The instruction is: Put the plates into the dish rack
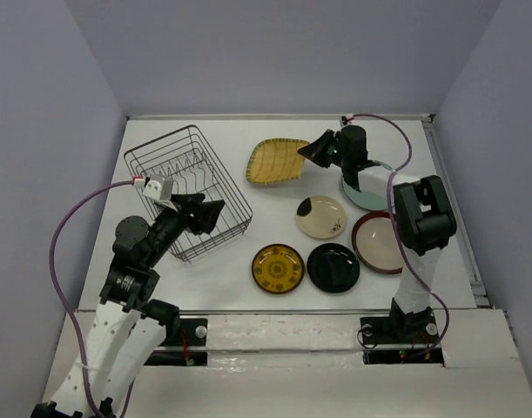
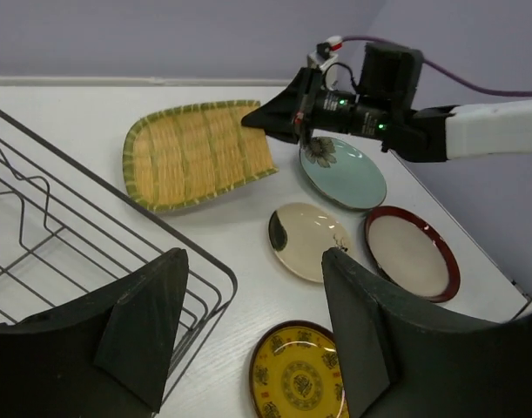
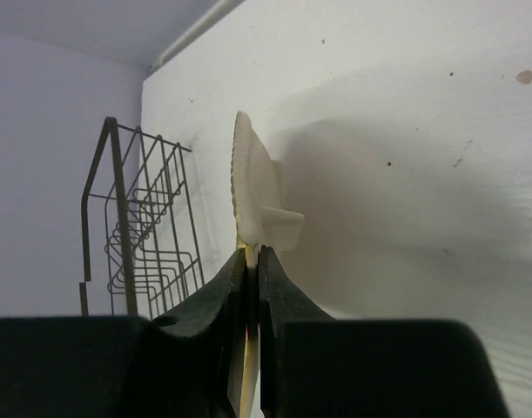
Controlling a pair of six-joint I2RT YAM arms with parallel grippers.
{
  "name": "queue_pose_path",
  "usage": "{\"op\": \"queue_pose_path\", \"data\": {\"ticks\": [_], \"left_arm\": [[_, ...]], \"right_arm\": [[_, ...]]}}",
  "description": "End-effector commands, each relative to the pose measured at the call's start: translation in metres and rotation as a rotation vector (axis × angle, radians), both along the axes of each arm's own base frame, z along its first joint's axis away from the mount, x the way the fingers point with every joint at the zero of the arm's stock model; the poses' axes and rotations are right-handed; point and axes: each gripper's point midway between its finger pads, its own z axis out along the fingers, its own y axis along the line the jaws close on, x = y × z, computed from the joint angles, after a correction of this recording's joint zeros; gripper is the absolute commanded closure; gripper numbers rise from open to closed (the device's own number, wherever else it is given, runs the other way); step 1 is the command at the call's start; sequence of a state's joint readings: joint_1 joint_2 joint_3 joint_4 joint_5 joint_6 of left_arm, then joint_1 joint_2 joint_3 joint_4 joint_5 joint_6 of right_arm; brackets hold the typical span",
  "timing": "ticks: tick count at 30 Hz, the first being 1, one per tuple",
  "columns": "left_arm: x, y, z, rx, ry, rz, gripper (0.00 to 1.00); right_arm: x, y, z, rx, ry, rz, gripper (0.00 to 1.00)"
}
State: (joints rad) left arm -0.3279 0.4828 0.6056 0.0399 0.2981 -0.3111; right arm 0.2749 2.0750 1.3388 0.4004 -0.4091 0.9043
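right hand [image 1: 313,149] clamped on yellow ribbed plate [image 1: 279,162] rim | left hand [image 1: 208,213] spread apart above dish rack [image 1: 222,172] near corner

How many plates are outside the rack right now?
6, rack empty: yellow ribbed plate pinched by the right tool, teal plate under that arm, cream spotted plate centre, red-rimmed plate right, black plate and yellow patterned plate nearest the bases. None seems hidden.
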Motion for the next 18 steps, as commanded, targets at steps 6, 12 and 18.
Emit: {"op": "queue_pose_path", "data": {"ticks": [6,12,18], "left_arm": [[0.024,-0.039,0.041,-0.218,0.116,-0.135,0.24],[0.04,-0.071,0.03,-0.361,0.232,-0.193,0.15],[0.06,-0.096,0.026,-0.448,0.268,-0.174,0.09]], "right_arm": [[-0.056,-0.057,0.186,0.044,-0.422,-0.215,0.93],[-0.11,-0.065,0.209,0.168,-0.456,-0.203,0.93],[-0.148,-0.068,0.231,0.259,-0.497,-0.169,0.93]]}}
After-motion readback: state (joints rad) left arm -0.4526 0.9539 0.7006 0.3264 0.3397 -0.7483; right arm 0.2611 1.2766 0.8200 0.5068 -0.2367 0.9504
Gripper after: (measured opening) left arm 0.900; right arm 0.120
